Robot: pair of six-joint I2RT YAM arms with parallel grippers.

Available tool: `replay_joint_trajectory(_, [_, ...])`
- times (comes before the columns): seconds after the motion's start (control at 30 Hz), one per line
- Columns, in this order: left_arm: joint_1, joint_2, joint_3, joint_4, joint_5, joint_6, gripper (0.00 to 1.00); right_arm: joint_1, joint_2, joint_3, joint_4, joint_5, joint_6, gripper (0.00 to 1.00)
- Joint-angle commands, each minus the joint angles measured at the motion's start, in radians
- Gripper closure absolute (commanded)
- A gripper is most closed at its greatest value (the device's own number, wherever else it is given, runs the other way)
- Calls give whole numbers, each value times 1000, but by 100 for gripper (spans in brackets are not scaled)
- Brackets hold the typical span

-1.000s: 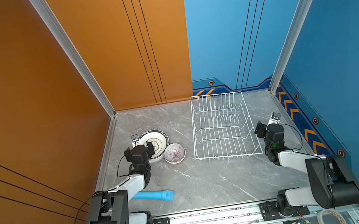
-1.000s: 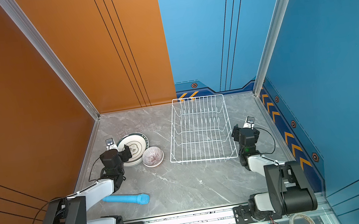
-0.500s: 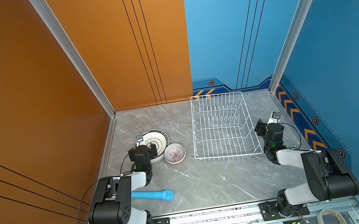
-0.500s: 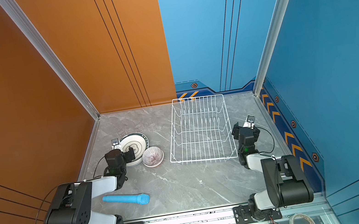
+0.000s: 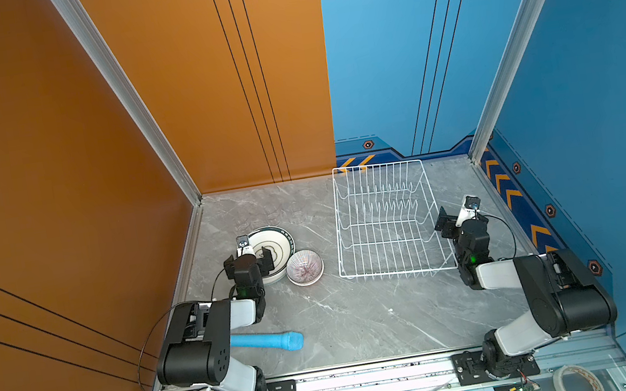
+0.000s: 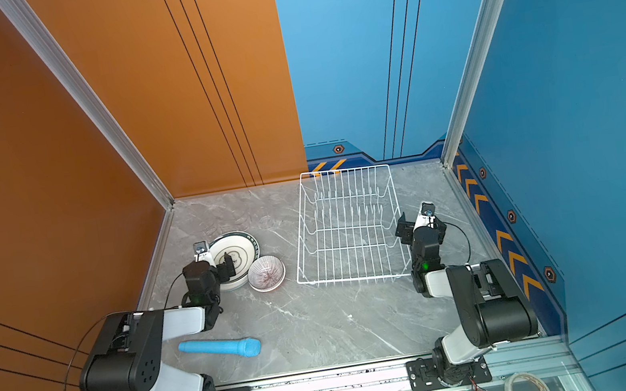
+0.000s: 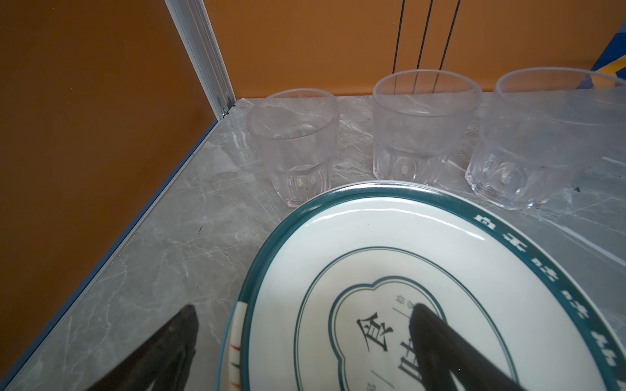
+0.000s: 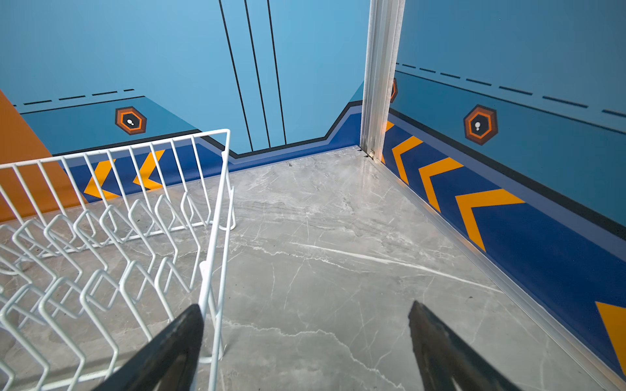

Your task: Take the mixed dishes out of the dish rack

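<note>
Rack (image 5: pixel 384 221) is bare in both top views, nothing on any prong. The dishes are all on the table (image 5: pixel 364 323) to its left: plate (image 5: pixel 282 238), striped bowl (image 5: pixel 304 267) just beside it, and three tumblers (image 7: pixel 423 128) upright in a row behind the plate, near the back corner. The left wrist view shows another dish's edge under the plate. How many are stacked I can't tell, as too little shows.

Change over the last second: rack and dishes haven't moved. Both grippers have shifted only slightly.

- Left gripper (image 7: pixel 304 311) still hovers at the plate's rim, one finger over the plate and one off it. Jaws are wide and empty.
- Right gripper (image 8: pixel 305 306) sits at the rack's right wall, with the wall wire just inside one finger. Jaws have spread a bit wider and hold nothing.

My read: no dish is being moved and the grippers are holding still. The one risk is that right finger snagging the rack wire when it moves.
</note>
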Motion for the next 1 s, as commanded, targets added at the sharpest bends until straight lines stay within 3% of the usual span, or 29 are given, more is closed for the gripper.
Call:
replay_joint_trajectory(0.0, [7,14,-15,43,16,10,2,2,30,-34,-73,-17,-39,5])
replay_joint_trajectory(0.2, [-1,32,-32,97,-19,10,2,1,30,-33,-73,-18,-39,0])
replay_joint_trajectory(0.97, [-9,33,-34,100,-36,13,2,2,30,-33,-74,-17,-40,0])
